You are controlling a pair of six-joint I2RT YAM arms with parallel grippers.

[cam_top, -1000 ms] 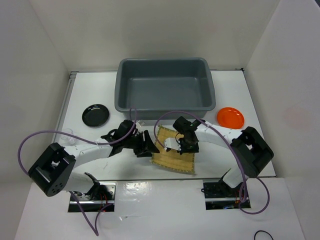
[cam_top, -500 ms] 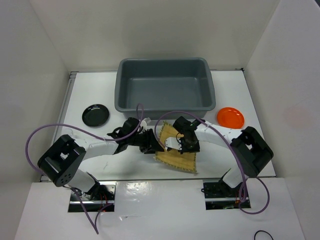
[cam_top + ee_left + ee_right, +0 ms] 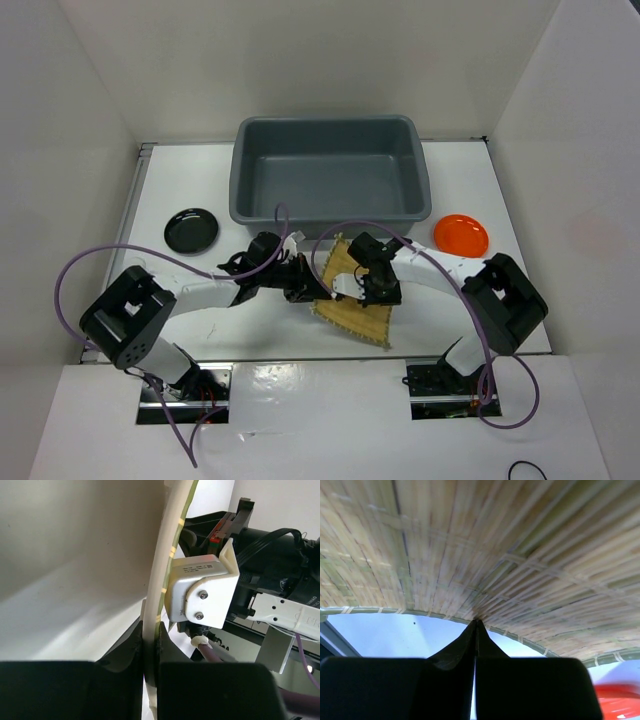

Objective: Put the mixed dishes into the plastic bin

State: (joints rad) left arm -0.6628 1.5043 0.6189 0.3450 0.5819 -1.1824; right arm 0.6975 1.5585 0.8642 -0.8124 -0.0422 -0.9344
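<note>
1. Bamboo mat (image 3: 352,297) is bowed between the two arms, just in front of the plastic bin (image 3: 330,215).
2. We see the left jaws pinching one edge of it.
3. We see the right jaws pressed together on its other edge.
4. The orange plate (image 3: 461,235) and black plate (image 3: 191,230) lie on the surface (image 3: 470,180), at either end of the bin.

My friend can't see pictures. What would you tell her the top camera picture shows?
Two robot arms meet in the middle, the left hand and right hand both pinching a tan woven mat just in front of an empty grey bin. A black plate sits left of the bin and an orange plate right of it.
</note>
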